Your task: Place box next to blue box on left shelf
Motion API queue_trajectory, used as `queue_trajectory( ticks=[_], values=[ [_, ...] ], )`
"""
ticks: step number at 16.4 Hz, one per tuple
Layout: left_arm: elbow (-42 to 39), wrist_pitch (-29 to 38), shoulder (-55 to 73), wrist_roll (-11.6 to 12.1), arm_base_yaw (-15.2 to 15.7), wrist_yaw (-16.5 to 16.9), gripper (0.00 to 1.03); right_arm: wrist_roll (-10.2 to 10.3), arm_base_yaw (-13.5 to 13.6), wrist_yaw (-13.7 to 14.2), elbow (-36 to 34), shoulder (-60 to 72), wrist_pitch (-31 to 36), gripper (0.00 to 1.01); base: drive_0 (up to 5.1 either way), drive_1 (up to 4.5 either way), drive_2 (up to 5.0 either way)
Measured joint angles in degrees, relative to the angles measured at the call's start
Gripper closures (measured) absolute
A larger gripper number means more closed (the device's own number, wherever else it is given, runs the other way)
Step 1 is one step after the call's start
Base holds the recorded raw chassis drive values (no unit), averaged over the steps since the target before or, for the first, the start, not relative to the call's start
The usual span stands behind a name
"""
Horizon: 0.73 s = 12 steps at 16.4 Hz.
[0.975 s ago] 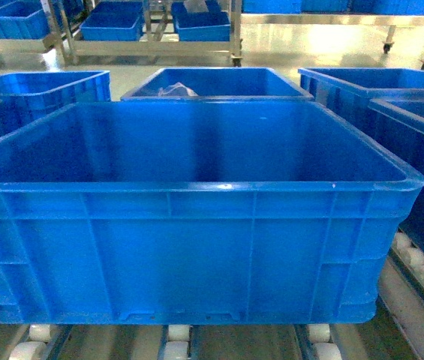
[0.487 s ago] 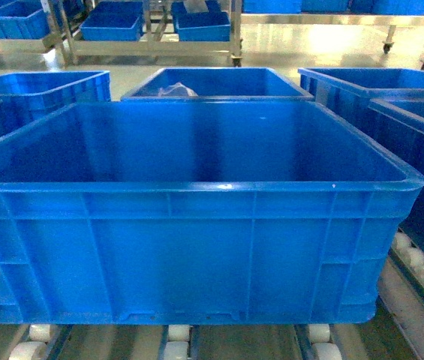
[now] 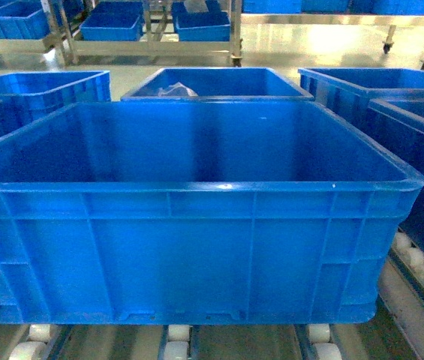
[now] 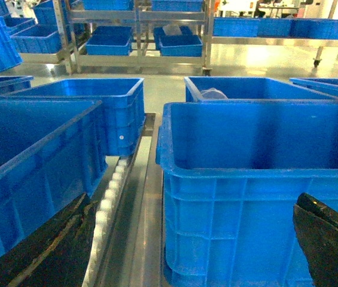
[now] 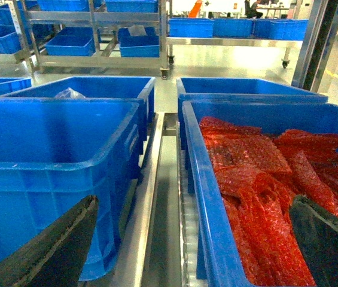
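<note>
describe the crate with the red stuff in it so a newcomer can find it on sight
Start from the large empty blue box in the centre lane of the roller shelf. Cross the metal rail to its right to the neighbouring crate. It alone is heaped with crumpled red plastic bags; the crates around it show no red.

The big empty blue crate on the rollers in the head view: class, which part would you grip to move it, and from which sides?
Grip the thick rolled rim of the blue crate on its two short side walls, one tool per side, coming in from left and right. The crate is too wide for one tool, its ribbed walls offer nothing to pinch, and the rim overhangs. Gaps beside it show in both wrist views, above the roller wheels.
</note>
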Motion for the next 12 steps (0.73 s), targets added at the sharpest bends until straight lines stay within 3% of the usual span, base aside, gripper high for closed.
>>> queue_trajectory(
  ticks=[12],
  values=[
    [0.0,0.0,0.0,0.0,0.0,0.0,0.05,0.0,0.0,0.0,0.0,0.0,0.0,0.03,0.0,0.0,0.0]
  ],
)
